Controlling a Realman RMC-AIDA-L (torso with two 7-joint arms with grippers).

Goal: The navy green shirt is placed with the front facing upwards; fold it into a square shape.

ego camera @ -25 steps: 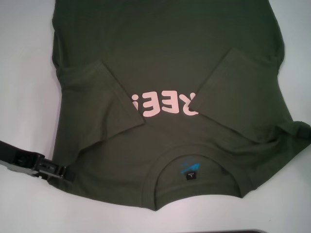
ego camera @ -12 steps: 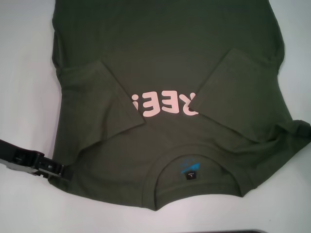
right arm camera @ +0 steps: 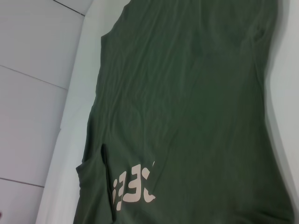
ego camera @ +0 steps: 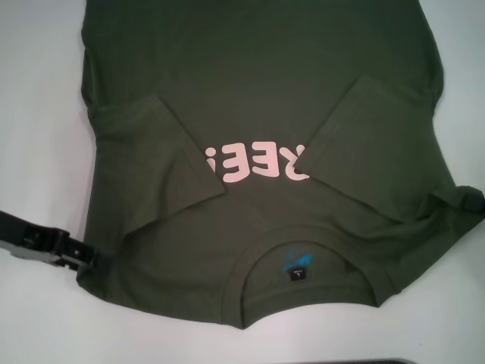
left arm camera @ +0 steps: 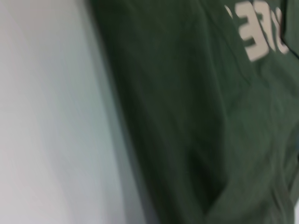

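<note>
The navy green shirt lies spread on the white table, front up, collar toward me. Both sleeves are folded inward over the chest, covering the ends of the pale block letters. The neck label shows inside the collar. My left gripper sits low at the shirt's near left shoulder edge, closing on the cloth there. At the far right edge of the head view, my right gripper touches the puckered right shoulder. The left wrist view shows the shirt close up, and the right wrist view shows the shirt lengthwise.
Bare white table borders the shirt on both sides and along the near edge. A dark strip shows at the very bottom of the head view. Pale panels lie beyond the table in the right wrist view.
My left gripper has slid a little to the left and away from me, and the shirt's near left shoulder edge has stayed in place. The right side has not moved.
</note>
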